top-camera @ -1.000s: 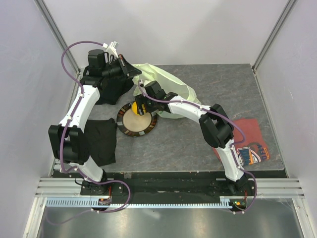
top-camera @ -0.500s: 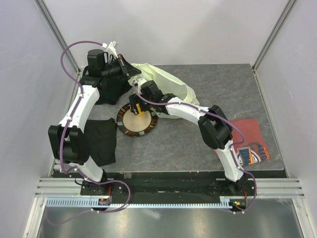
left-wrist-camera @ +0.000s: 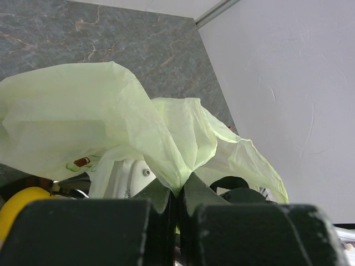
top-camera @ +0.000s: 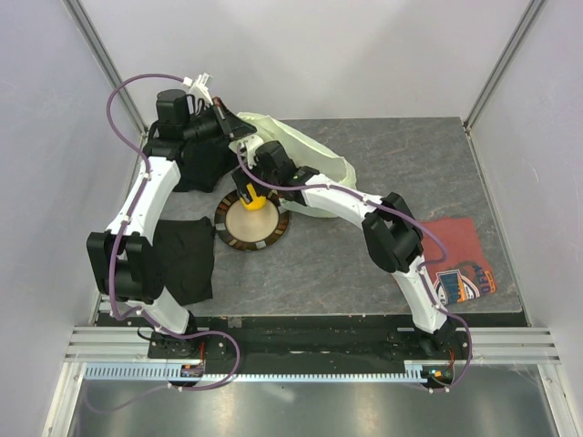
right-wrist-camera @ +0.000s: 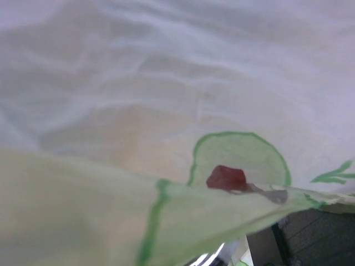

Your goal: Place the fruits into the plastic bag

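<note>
The pale green plastic bag (top-camera: pixel 314 155) lies crumpled at the back of the table. My left gripper (top-camera: pixel 239 134) is shut on a fold of its edge and holds it up; the pinch shows in the left wrist view (left-wrist-camera: pixel 178 188), with the bag (left-wrist-camera: pixel 83 111) draped beyond. My right gripper (top-camera: pixel 248 189) hangs over the far rim of the plate, open near a yellow lemon (top-camera: pixel 254 200), right by the bag's mouth. The lemon also shows in the left wrist view (left-wrist-camera: pixel 15 208). In the right wrist view bag film (right-wrist-camera: pixel 166 111) covers everything and hides the fingers. Other fruits are out of view.
The dark round plate with a cream centre (top-camera: pixel 252 228) sits in front of the bag. One black cloth (top-camera: pixel 187 259) lies at the left, another (top-camera: pixel 205 164) under the left arm. A red printed shirt (top-camera: pixel 460 264) lies at the right.
My right gripper has moved left and toward the back, closer to the bag's mouth. The left gripper has lifted the bag's edge slightly.
</note>
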Controlling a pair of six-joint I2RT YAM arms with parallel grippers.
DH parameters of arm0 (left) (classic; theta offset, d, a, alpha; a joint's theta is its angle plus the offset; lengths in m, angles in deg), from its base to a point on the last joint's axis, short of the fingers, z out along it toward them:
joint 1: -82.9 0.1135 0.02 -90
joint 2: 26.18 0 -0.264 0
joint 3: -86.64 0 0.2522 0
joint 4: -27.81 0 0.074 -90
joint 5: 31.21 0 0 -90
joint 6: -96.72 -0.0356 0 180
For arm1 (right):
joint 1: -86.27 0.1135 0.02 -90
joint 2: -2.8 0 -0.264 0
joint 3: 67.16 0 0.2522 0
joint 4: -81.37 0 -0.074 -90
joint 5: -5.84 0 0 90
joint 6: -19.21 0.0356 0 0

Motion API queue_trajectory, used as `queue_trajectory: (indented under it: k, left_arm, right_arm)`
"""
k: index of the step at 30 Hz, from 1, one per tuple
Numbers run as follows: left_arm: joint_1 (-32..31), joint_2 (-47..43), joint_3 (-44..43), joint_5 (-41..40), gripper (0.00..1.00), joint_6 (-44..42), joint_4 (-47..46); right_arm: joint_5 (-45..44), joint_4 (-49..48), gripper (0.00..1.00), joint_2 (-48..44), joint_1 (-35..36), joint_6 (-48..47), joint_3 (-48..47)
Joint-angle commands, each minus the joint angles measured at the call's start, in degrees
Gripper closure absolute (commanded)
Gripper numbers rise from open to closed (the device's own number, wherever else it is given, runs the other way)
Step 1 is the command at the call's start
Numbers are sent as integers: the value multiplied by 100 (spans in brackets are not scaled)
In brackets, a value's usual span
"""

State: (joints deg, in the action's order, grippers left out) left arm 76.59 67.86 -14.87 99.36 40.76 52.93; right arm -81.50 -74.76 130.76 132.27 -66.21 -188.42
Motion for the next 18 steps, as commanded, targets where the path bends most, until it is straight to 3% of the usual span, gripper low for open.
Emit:
queue_trajectory:
  k: [1, 18]
  left_arm:
    - [-11, -193, -15, 56, 98, -108, -46]
    - [7, -140, 3, 64, 98, -82, -54]
  right_arm:
    - [-187, 52, 7, 334, 23, -405, -508]
    - [191, 193, 6, 765, 190, -554, -447]
